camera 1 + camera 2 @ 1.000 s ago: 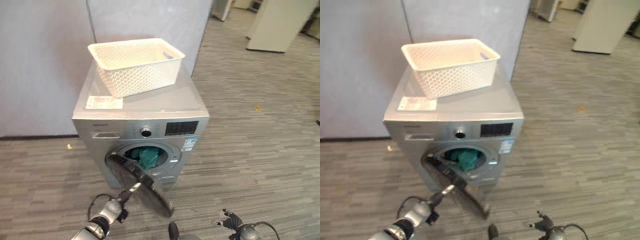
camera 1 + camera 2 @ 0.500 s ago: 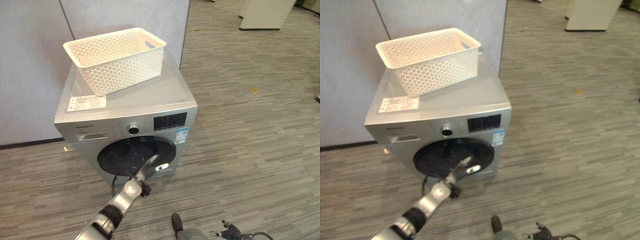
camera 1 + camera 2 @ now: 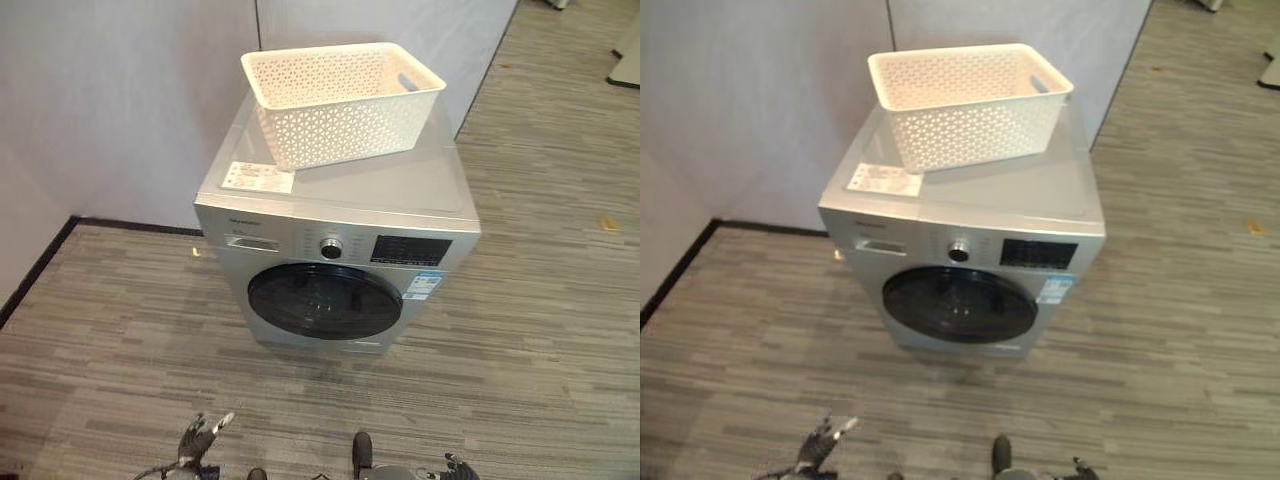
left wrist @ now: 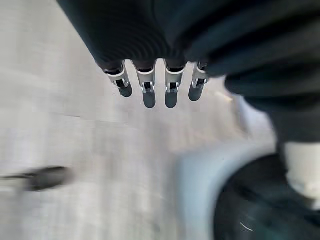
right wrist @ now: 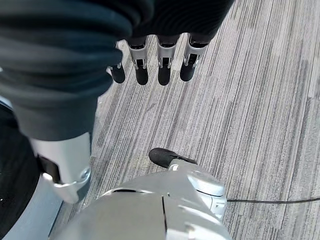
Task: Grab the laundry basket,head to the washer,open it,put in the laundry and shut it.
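light: even, soft indoor — glare: faint on washer (image 3: pixel 340 205) top | left wrist view: blurred

We see grey striped carpet (image 3: pixel 120 330) across the lower frame, plain grey partition walls (image 3: pixel 130 100) filling the upper left, and a dark baseboard (image 3: pixel 40 265) along their foot at left.

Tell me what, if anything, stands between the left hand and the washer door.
Nothing visible does. The left hand hangs low with straight fingers above bare floor, and the shut washer door faces it across open floor.
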Available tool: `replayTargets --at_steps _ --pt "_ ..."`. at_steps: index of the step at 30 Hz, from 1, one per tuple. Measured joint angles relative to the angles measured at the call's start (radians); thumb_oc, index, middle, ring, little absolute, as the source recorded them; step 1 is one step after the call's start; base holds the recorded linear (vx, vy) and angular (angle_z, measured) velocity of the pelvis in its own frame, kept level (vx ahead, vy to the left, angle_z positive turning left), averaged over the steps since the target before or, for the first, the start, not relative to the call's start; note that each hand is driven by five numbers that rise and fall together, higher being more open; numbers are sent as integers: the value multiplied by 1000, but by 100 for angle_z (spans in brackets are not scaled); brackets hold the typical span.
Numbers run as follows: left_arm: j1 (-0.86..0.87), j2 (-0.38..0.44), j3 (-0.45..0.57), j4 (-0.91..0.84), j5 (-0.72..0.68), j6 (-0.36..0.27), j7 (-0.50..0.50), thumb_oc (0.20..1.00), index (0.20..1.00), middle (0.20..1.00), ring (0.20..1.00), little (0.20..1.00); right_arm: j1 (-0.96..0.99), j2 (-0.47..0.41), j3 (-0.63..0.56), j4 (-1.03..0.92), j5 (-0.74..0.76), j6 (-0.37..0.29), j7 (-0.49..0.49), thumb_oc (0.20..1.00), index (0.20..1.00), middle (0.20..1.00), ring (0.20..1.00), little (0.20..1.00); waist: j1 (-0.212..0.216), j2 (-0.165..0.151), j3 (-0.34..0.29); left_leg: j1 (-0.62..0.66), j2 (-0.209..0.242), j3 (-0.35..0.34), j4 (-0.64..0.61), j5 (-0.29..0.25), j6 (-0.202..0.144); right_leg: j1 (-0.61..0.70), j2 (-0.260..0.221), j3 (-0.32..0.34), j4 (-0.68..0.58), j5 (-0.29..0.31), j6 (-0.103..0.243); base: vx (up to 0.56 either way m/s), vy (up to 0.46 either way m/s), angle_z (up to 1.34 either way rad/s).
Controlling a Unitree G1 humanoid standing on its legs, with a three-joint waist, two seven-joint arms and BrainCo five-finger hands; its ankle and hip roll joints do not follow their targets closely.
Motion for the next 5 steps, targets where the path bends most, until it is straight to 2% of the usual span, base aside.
replayTargets --at_steps 5 --pt "5 -22 -47 18 -13 2 -21 1000 1000 1000 1000 1000 -10 -1 3 -1 -1 1 0 1000 1000 1000 1000 1000 13 6 0 13 -6 -6 0 -1 1 17 -7 -3 -1 -5 3 33 20 3"
